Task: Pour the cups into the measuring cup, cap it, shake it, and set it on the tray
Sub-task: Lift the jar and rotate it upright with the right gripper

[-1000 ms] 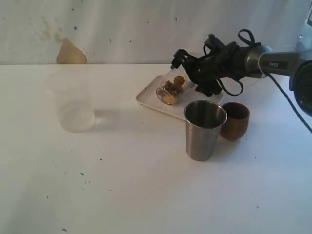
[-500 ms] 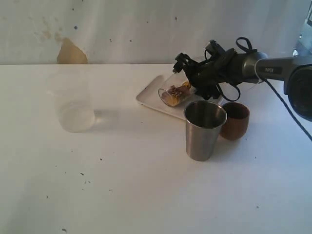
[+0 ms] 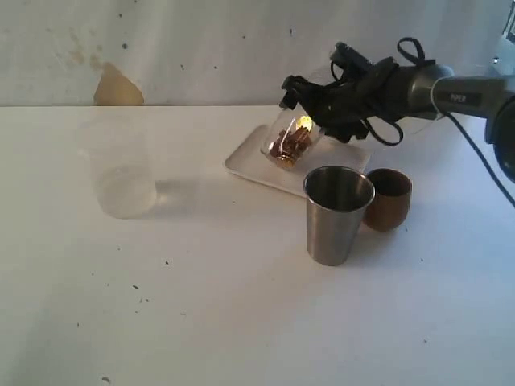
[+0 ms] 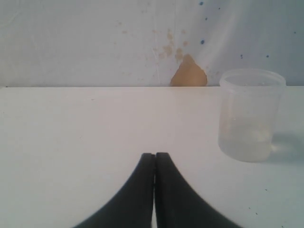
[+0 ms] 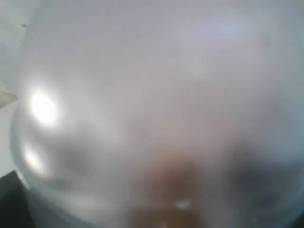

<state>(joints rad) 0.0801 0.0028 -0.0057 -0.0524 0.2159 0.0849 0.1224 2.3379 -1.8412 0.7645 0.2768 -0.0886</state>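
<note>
My right gripper point(image 3: 320, 106) is shut on the clear measuring cup point(image 3: 290, 138) and holds it tilted in the air over the white tray point(image 3: 245, 165). Brown and yellow pieces lie in the cup's lower end. In the right wrist view the measuring cup point(image 5: 142, 104) fills the frame as a blur, and only the fingertips show at the lower corners. The steel tumbler point(image 3: 336, 213) stands upright in front of the tray. The dark wooden cup point(image 3: 390, 197) sits just to its right. My left gripper point(image 4: 154, 156) is shut on nothing, high over the table.
A frosted plastic cup point(image 3: 121, 173) stands at the left of the table; the same frosted cup point(image 4: 251, 116) shows ahead of my left gripper. A wall with a brown patch point(image 3: 117, 87) closes off the back.
My right gripper has lifted and swung the measuring cup from low over the tray to higher up, and the pieces inside have shifted. The other cups and the left arm have stayed still.
</note>
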